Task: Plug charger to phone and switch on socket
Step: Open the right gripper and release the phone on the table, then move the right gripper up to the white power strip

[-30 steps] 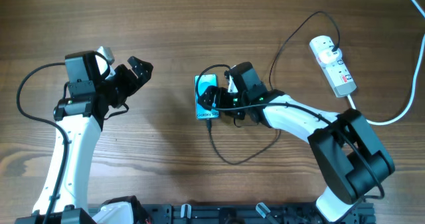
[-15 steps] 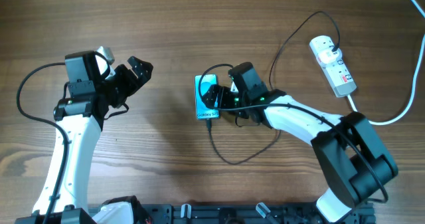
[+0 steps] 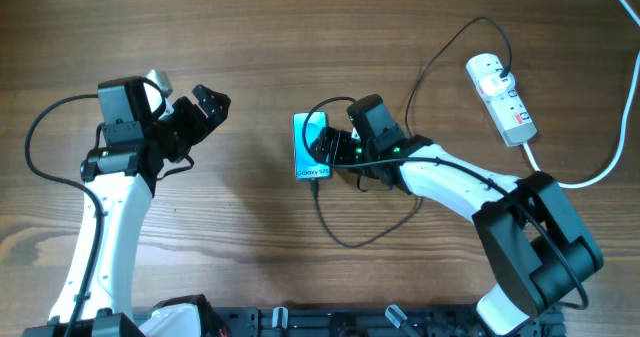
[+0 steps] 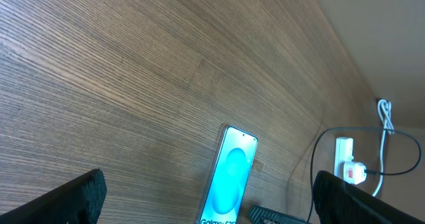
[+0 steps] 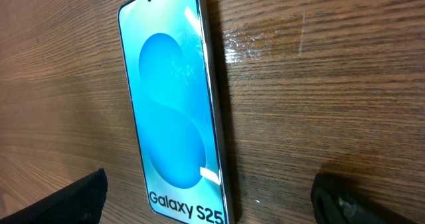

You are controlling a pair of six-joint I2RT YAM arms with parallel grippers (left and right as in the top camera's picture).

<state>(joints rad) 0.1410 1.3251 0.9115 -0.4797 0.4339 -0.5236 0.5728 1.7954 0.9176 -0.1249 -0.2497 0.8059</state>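
Note:
The phone (image 3: 311, 147) lies flat mid-table with its teal screen up; it also shows in the right wrist view (image 5: 174, 117) and the left wrist view (image 4: 230, 177). My right gripper (image 3: 338, 149) is open and empty, low over the phone's right edge, its fingertips (image 5: 74, 199) straddling the text end. The black charger cable (image 3: 350, 239) loops from the phone's near end to a plug (image 3: 496, 77) in the white socket strip (image 3: 503, 99). Whether its tip is in the phone is hidden. My left gripper (image 3: 212, 111) is open and empty, well left of the phone.
A thick white cord (image 3: 600, 172) runs from the strip's grey end to the right edge and back corner. The black cable arcs high (image 3: 480, 22) near the strip. The strip and cord also show far off in the left wrist view (image 4: 346, 168).
My right gripper has shifted slightly to the right, uncovering a little more of the phone's screen. The left arm, phone and cable have not moved.

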